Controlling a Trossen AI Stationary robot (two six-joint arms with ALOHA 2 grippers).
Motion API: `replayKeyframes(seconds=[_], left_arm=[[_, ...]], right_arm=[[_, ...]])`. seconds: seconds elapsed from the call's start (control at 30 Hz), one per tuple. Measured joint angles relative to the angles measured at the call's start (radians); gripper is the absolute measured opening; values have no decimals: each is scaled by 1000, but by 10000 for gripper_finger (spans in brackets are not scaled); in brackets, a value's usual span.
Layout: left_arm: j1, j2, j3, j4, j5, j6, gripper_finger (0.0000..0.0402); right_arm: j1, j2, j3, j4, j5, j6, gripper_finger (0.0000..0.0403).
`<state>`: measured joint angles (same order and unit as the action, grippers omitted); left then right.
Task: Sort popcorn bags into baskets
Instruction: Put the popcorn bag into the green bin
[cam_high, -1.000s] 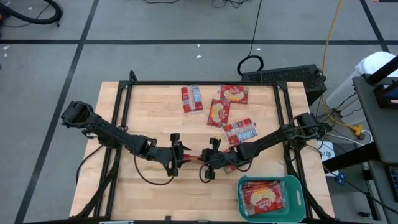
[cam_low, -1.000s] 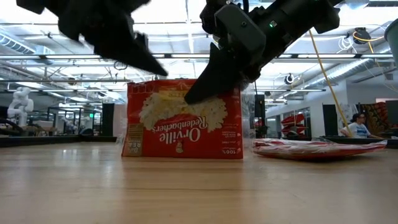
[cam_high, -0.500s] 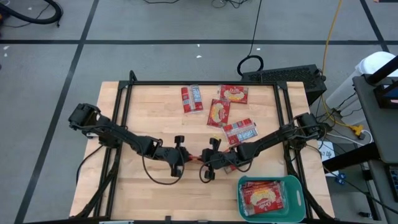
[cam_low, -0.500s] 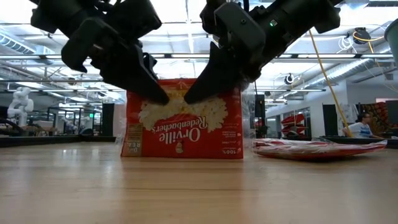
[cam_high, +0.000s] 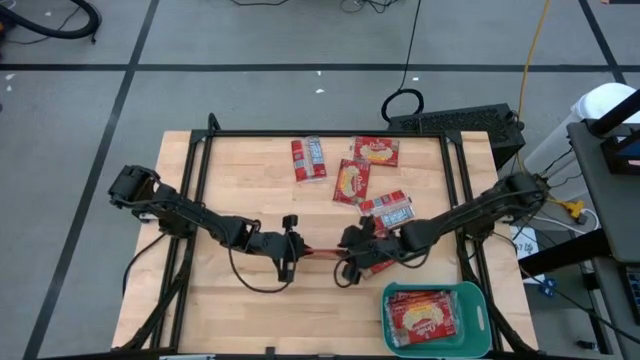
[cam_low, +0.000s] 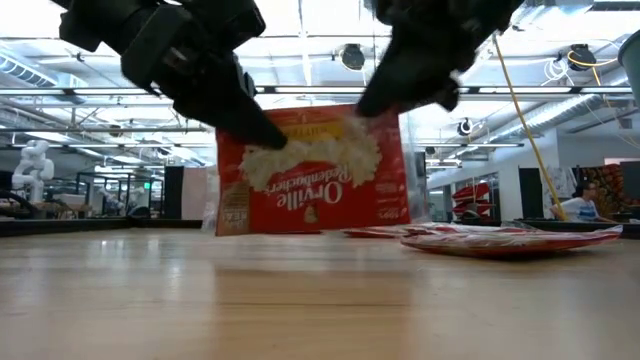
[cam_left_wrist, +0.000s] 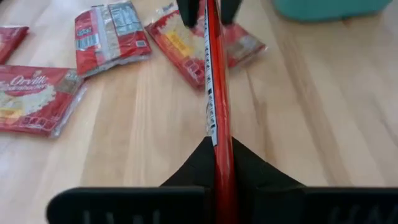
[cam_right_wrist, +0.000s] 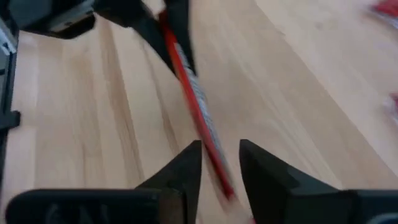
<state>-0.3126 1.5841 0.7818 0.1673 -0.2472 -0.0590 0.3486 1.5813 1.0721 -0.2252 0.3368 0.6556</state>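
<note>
Across the wooden table (cam_high: 240, 175), both arms reach inward and meet near the front middle. Teal basket (cam_high: 475, 318) sits at the front right corner with a popcorn bag (cam_high: 425, 318) lying flat inside. Four more bags lie flat toward the back: a label-side one (cam_high: 308, 158), one at the rear (cam_high: 376, 150), one in the middle (cam_high: 351, 182), another label-side (cam_high: 387, 211). Between the grippers, one bag (cam_low: 310, 175) stands on edge, tilted, lifted off the wood. Left gripper (cam_left_wrist: 217, 146): jaws clamped on that bag's edge. Right gripper (cam_right_wrist: 219, 163): jaws parted, bag edge in the gap, not visibly pinched. Another flat bag (cam_low: 510, 238) lies beside it.
</note>
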Motion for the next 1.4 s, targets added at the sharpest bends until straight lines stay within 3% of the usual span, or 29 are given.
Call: replayKeyframes(seconds=[0.2, 0.43, 0.67, 0.87, 1.17, 1.4], left_arm=[[-1, 0, 0, 175, 75, -35, 23], [-1, 0, 1, 357, 125, -99, 19], [38, 0, 1, 340, 135, -160, 19], [69, 0, 18, 324, 135, -183, 19], [91, -1, 148, 84, 126, -132, 22], [90, -1, 153, 27, 107, -131, 24]], right_arm=[[71, -134, 1, -177, 7, 106, 118], [143, -252, 1, -261, -3, 172, 118], [138, -270, 151, -419, -27, 115, 118], [46, -137, 420, -624, -28, -24, 118], [-159, 204, 833, -1045, -287, -233, 118], [-200, 330, 904, -1175, -412, -314, 104]])
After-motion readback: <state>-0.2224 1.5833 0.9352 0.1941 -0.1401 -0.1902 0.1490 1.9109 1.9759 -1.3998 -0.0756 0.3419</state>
